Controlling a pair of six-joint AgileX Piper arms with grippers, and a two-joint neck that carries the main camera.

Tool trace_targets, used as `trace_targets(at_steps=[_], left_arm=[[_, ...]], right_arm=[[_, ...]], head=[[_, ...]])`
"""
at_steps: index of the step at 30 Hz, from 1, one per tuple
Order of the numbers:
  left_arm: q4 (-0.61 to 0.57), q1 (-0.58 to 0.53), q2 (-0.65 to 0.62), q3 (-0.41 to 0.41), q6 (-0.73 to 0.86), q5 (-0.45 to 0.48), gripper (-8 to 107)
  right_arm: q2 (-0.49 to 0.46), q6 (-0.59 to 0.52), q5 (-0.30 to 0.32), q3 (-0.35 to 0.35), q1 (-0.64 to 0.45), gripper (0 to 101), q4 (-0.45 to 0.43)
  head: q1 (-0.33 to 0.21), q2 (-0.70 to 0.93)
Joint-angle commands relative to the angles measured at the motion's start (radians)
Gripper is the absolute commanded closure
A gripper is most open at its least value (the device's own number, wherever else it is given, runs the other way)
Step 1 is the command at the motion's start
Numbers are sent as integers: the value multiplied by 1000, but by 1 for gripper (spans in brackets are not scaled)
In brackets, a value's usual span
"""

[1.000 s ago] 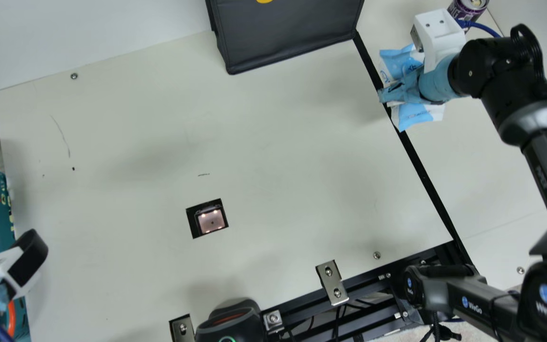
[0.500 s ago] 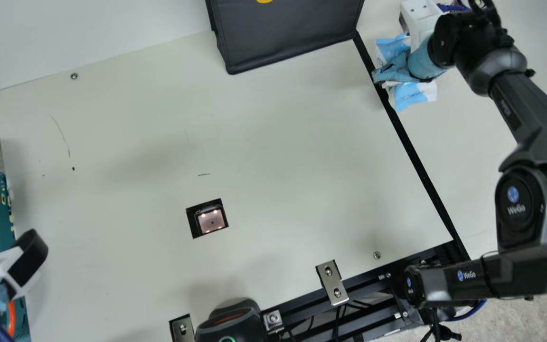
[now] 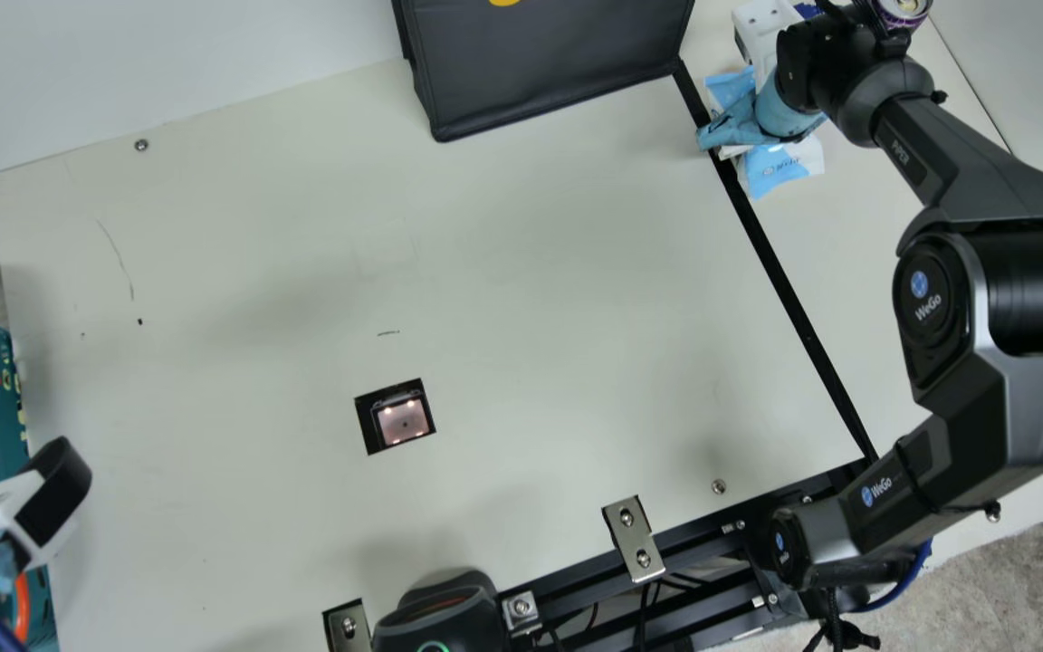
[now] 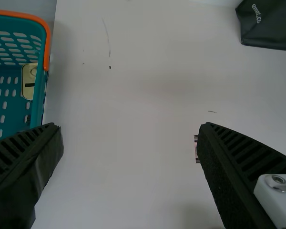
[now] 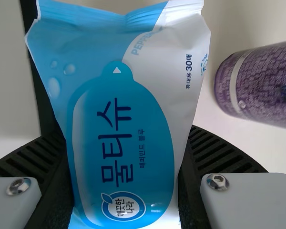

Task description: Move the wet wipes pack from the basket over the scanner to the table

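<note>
Wipes pack (image 3: 777, 170) shifted, clamped in right pincer (image 3: 719, 134)

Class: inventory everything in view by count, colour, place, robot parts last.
Plastic wet wipes pack: one, blue and white, far right
Cylindrical metal can: one, purple, far right
Boxy fabric bag: one, black, far edge
Slotted plastic basket: one, teal, left edge
Square scanner window: one, black-rimmed, in table
Rounded device: one, black, near edge
Metal brackets: three, silver, near edge
Right arm: one, black, right side
Right gripper: one, black, shut on pack
Left gripper: one, black, open, by basket
</note>
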Motion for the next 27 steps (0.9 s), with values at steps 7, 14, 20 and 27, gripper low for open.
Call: trace_targets(at_steps=[7,14,20,27], left_arm=[[0,0,0,0,0,0,9],[0,0,0,0,0,0,9],[0,0,0,0,0,0,9],[0,0,0,0,0,0,9]], right_arm=[[41,16,20,-25,1,75,-55],[53,18,35,-38,4,51,-61],[55,24,47,-45,8,31,-63],[49,36,57,-43,14,8,-63]], head=[[-30,-2],[-30,-2],[-30,-2],[-30,-2]])
